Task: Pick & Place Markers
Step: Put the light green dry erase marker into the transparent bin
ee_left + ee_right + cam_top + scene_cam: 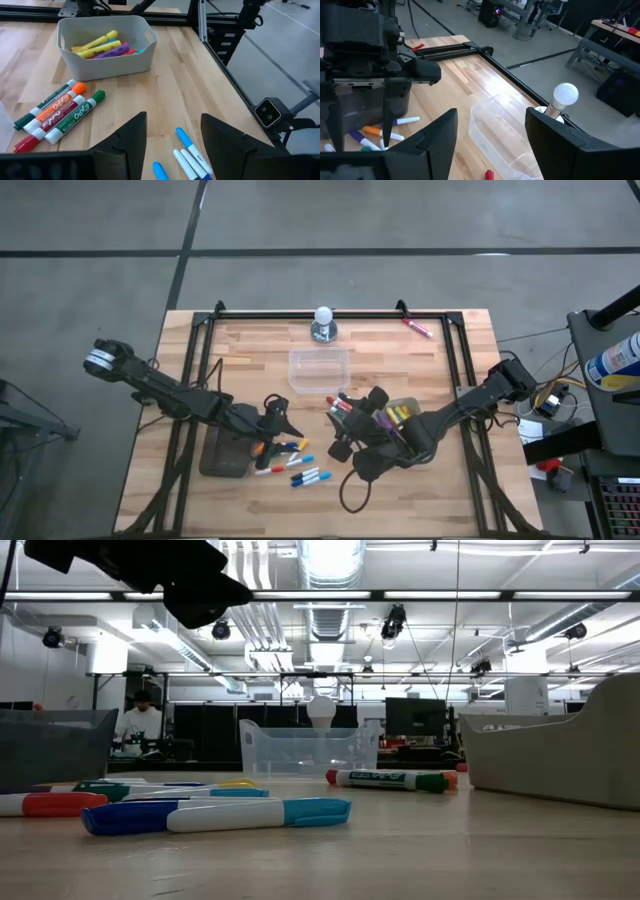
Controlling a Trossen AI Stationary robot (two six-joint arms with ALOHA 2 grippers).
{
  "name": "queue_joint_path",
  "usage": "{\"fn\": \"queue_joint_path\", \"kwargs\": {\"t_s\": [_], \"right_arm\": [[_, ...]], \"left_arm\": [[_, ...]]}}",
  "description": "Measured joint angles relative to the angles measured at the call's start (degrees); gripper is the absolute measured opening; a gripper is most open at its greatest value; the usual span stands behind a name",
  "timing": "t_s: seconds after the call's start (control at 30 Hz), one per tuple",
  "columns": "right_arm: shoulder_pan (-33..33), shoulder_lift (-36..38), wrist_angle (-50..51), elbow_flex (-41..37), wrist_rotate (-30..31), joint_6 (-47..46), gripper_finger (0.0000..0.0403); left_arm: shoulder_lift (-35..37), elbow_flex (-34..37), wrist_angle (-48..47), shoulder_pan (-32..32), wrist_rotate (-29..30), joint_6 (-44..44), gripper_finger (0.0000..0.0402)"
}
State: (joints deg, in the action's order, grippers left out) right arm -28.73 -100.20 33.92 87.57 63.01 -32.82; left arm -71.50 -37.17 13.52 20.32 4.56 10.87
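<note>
- Left tool (278, 418) hangs well above the counter (450, 490) with its jaws spread wide, nothing pinched. Its fingertips (131, 134) frame a strip of wood with blue-capped markers on it.
- Right under and in front of it lies a loose scatter of markers (296, 464), mostly blue-capped, a few orange or red; I can't get a firm count. The left wrist view catches three of the blue ones (190, 152).
- Beside that pile, under the left arm, sits a dark grey tray (226, 454).
- Right tool (346, 442) faces the left one across the middle of the counter, fingers also spread apart and empty.
- Near the right tool there's a row of four whiteboard markers (56, 116): two green caps, one orange, one red, lying side by side.
- Just past them is one grey bin (106, 51) holding yellow, purple and pink highlighters (102, 46).
- Further back in the middle sits one clear tub (319, 369).
- Behind it, one white light bulb on a base (323, 324).
- One lone red marker (417, 328) lies by the back rail, well apart from everything else.
</note>
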Motion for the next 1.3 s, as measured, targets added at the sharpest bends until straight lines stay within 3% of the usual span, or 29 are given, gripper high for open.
{"fn": "queue_joint_path", "kwargs": {"t_s": [1.3], "right_arm": [[0.0, 0.0, -0.4, 0.0, 0.0, 0.0, 0.0224]], "left_arm": [[0.0, 0.8, 1.6, 0.0, 0.0, 0.4, 0.0179]]}}
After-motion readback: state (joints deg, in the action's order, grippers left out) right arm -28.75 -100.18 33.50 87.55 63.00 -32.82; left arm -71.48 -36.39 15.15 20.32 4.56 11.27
